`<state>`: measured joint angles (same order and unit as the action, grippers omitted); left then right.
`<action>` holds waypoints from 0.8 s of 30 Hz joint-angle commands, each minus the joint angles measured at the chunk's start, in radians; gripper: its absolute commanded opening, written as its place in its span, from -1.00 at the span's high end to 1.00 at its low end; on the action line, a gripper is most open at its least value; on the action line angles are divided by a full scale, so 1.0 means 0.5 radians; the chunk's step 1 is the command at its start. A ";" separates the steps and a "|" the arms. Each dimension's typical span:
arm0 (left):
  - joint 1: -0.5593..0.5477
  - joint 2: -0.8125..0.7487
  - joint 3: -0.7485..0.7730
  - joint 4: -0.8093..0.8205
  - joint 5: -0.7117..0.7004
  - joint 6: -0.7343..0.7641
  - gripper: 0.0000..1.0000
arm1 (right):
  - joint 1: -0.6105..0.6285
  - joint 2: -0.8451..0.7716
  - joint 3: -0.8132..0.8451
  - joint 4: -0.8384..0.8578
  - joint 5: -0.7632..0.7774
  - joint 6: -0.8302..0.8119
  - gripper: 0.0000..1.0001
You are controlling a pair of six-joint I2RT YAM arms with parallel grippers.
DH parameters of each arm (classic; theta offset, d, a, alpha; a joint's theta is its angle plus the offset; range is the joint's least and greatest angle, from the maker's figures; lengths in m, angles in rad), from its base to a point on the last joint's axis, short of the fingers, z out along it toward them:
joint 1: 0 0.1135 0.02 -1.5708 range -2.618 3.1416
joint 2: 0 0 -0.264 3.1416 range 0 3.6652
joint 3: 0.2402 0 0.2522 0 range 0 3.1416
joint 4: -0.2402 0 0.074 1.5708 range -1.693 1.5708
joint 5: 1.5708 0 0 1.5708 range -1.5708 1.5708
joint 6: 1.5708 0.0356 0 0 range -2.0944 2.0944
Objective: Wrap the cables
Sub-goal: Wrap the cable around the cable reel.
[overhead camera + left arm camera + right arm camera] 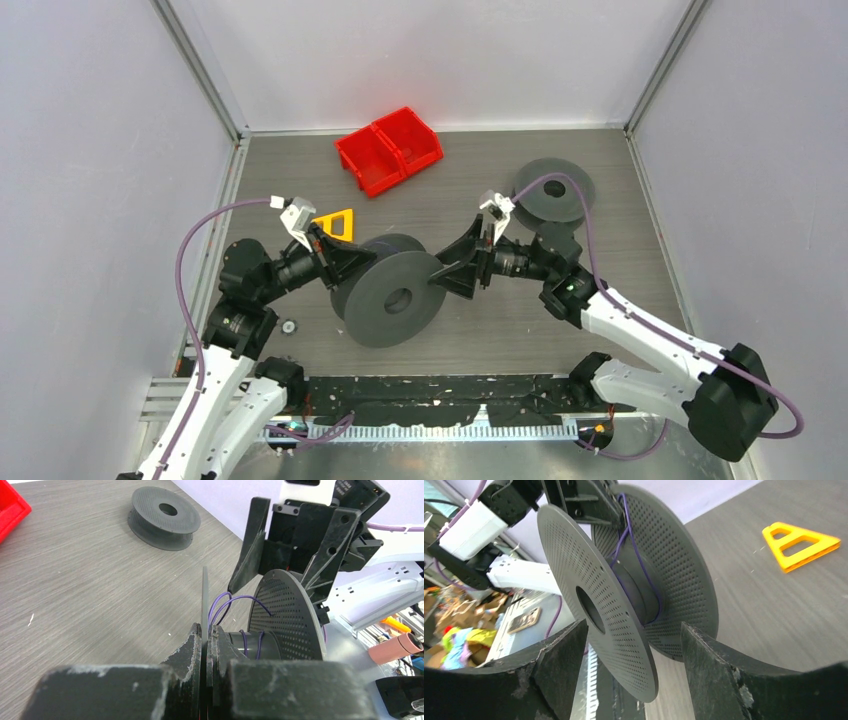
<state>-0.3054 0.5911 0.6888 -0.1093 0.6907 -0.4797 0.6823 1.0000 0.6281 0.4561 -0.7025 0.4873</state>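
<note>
Purple cable (246,598) on spool (375,315) | left claw (206,630) grips spool | right claw (633,630) spread

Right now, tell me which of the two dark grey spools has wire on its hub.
The upright spool at mid-table: purple wire loops around its hub. The flat spool at far right shows none.
</note>
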 commanded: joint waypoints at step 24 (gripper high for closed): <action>0.065 0.124 -0.320 0.466 0.162 -0.223 0.79 | -0.356 0.526 -0.046 1.315 -0.296 0.778 0.89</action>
<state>-0.2798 0.6342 0.5526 0.0460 0.7403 -0.5663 0.5713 1.2327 0.5949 0.8913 -1.0157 0.7879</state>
